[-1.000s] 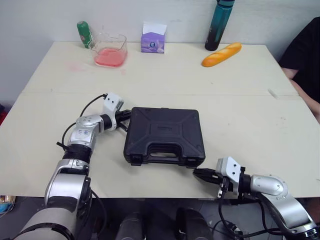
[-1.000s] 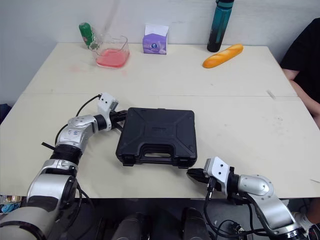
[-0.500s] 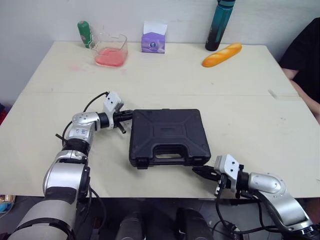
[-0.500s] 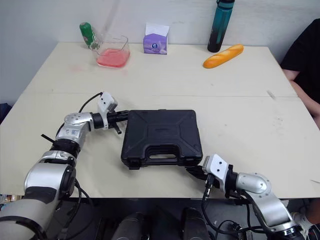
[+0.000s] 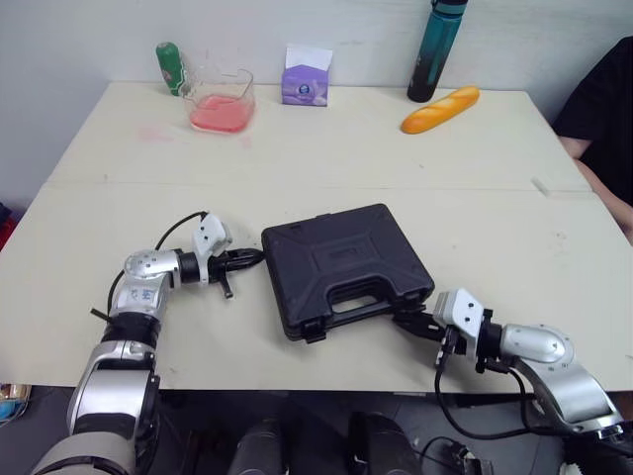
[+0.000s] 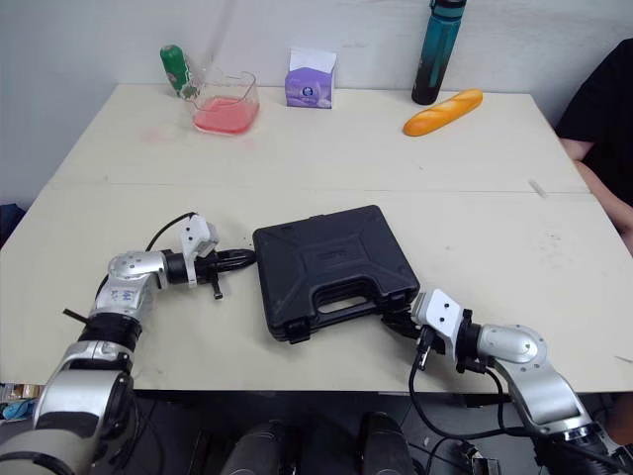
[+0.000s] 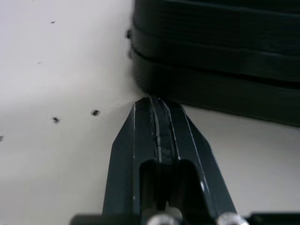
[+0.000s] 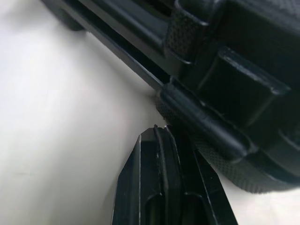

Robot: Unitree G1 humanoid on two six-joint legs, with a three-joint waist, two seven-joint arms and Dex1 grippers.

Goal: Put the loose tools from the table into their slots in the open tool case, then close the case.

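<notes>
With the tool case [image 5: 346,265] shut mid-frame, I judged only latching remained; the left end effector [image 5: 255,257] and right end effector [image 5: 406,320], both pressed together, sat at its edges.

Your tabletop [image 5: 326,148] is cream, two slabs joined by a seam [image 5: 475,186] running side to side. A plain pale wall [image 5: 89,30] stands behind its far edge. Light even, soft shadows.

The tool case [image 5: 346,265] is showing plain black against the cream table [image 5: 475,168]; along the far edge, a green can [image 5: 170,67], purple box [image 5: 305,85], teal bottle [image 5: 432,54] and golden-orange loaf [image 5: 440,109] are standing out.
</notes>
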